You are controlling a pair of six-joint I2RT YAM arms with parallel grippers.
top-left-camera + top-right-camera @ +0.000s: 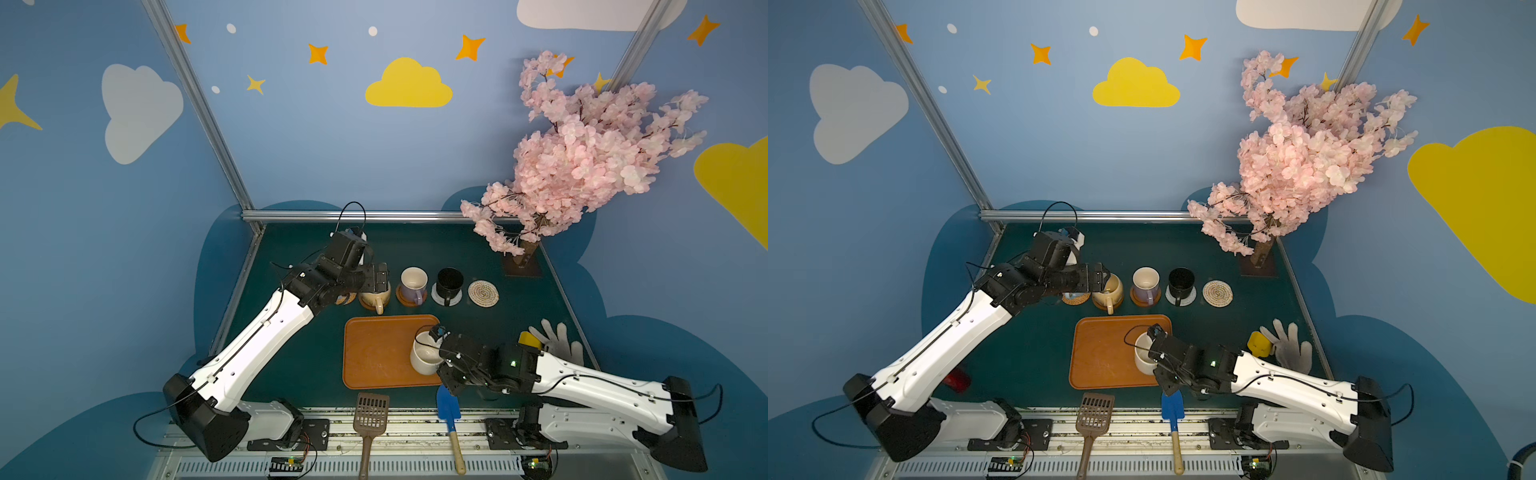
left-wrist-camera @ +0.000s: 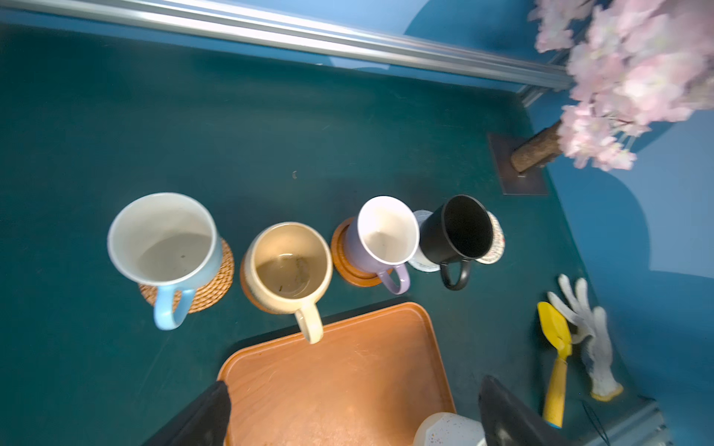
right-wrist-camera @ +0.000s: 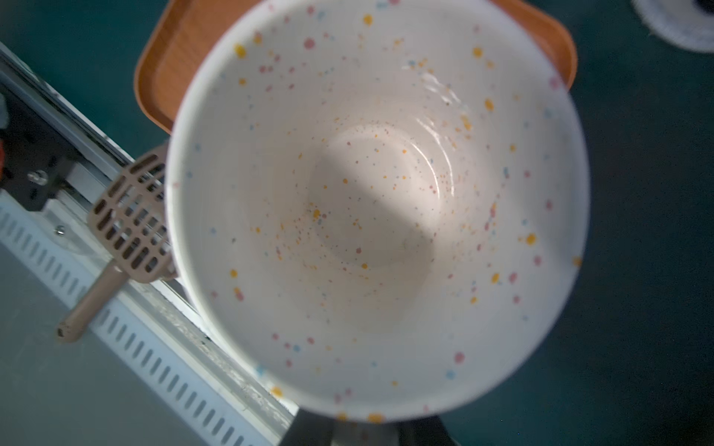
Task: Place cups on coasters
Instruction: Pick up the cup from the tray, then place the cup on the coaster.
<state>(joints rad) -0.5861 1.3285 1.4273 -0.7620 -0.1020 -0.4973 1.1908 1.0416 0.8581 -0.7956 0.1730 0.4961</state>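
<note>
Clamping the cream cup (image 1: 424, 358), the right gripper (image 1: 441, 353) is closed on it — a wide mug, pale inside with coloured speckles, at the tray's (image 1: 374, 357) right edge. Jaws of the left gripper (image 1: 383, 282) — apart.

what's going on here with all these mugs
The robot is setting mugs on coasters. Four stand on theirs in the back row: blue mug, tan mug, lavender mug, black mug. The right gripper has its jaws shut on the last, the cream mug, at the tray's edge. The rope coaster at the row's end is bare. The left gripper hangs open by the tan mug, holding nothing.
</note>
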